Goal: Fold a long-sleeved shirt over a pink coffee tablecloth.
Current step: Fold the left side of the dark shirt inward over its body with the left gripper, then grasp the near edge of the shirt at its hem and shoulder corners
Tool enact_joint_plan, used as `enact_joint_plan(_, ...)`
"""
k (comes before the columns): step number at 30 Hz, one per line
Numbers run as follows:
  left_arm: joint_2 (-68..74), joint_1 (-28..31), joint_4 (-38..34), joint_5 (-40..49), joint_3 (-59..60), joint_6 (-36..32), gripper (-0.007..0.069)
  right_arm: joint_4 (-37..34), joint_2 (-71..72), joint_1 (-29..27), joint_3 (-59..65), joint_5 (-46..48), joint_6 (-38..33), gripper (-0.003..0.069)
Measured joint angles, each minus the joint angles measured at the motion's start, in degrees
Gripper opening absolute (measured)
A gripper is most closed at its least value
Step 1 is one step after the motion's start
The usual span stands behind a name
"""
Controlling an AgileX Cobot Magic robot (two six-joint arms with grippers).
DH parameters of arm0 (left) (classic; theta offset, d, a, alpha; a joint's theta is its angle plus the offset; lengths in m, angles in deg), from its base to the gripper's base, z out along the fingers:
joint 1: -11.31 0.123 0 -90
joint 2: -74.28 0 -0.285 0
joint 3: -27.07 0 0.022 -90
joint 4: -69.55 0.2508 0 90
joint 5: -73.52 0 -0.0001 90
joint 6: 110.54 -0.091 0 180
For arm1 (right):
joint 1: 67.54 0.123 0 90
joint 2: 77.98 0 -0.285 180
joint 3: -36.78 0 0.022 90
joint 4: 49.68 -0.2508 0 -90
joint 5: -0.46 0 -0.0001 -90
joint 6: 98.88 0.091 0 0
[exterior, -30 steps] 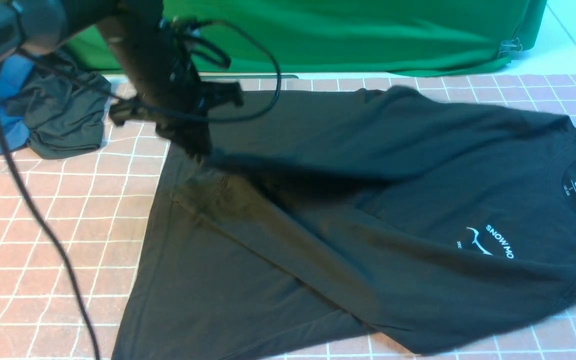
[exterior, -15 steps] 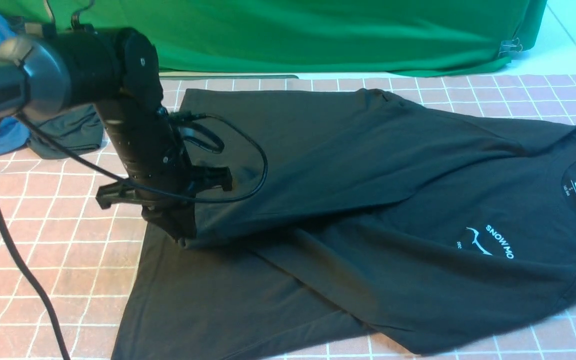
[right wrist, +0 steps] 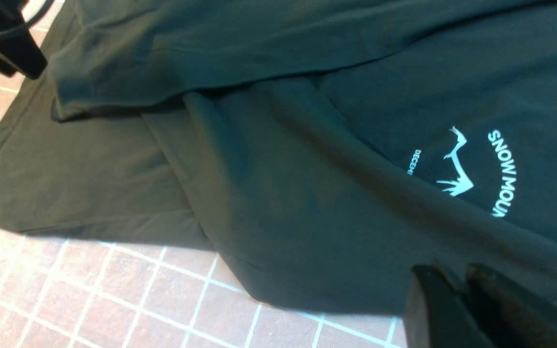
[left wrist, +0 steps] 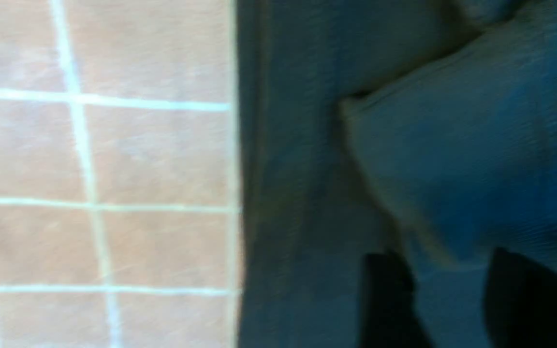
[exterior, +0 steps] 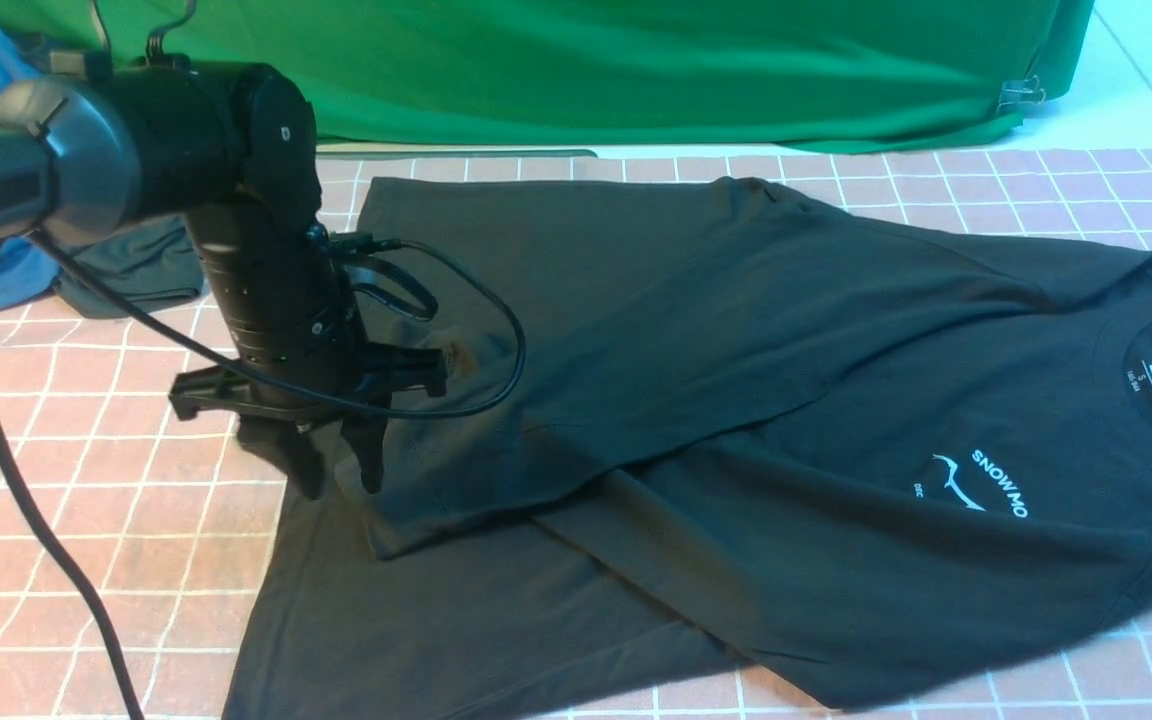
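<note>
The long-sleeved shirt [exterior: 736, 400], very dark with a white peak print [exterior: 976, 485], lies spread on the pink coffee tablecloth [exterior: 86, 450]. One sleeve is folded across the body, and its cuff [exterior: 406, 520] rests flat near the hem. My left gripper [exterior: 334, 482] hovers just above that cuff with its jaws open and nothing between them; the left wrist view shows the cuff [left wrist: 452, 159] ahead of the parted fingers [left wrist: 385, 290]. At the shirt's shoulder by the right edge, my right gripper [right wrist: 457, 273] hovers slightly open, with nothing between its tips.
A bright green cloth [exterior: 686, 70] hangs along the far side. A smaller dark garment bunched with blue cloth [exterior: 126, 265] lies at the far left. The left arm's black cable [exterior: 26, 500] trails over the tablecloth.
The left gripper carried the sleeve across the shirt toward the near side, lowered it and opened; the cuff now lies free on the shirt. The right gripper stayed put.
</note>
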Motion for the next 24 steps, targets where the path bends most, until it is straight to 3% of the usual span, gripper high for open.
enact_joint_plan(3, -0.7, 0.0, 2.4, 0.3, 0.1, 1.0, 0.0439, 0.1, 0.0, 0.0, 0.0, 0.0, 0.0, 0.0123)
enact_joint_plan(6, -3.1, 0.0, 2.4, 0.4, 1.8, 2.1, 0.0433, 0.2, 0.0, 0.0, 0.0, -0.1, 0.0, 0.0123)
enact_joint_plan(14, -13.0, 0.0, 0.0, -1.0, 16.0, 3.2, 0.0189, 0.4, 0.0, 0.0, 0.0, -0.1, 0.0, 0.0123)
enact_joint_plan(17, -15.2, 0.0, -2.2, -4.9, 23.0, 3.1, 0.0149, 0.5, 0.0, 0.0, 0.0, -0.2, 0.0, 0.0123)
enact_joint_plan(21, -15.9, 0.0, -2.1, -9.4, 29.8, 3.1, 0.0179, 0.5, 0.0, 0.0, 0.0, -0.2, 0.0, 0.0123)
enact_joint_plan(24, -16.0, 0.0, -1.6, -13.2, 34.0, 3.4, 0.0273, 0.5, 0.0, 0.0, 0.0, -0.4, 0.0, 0.0123)
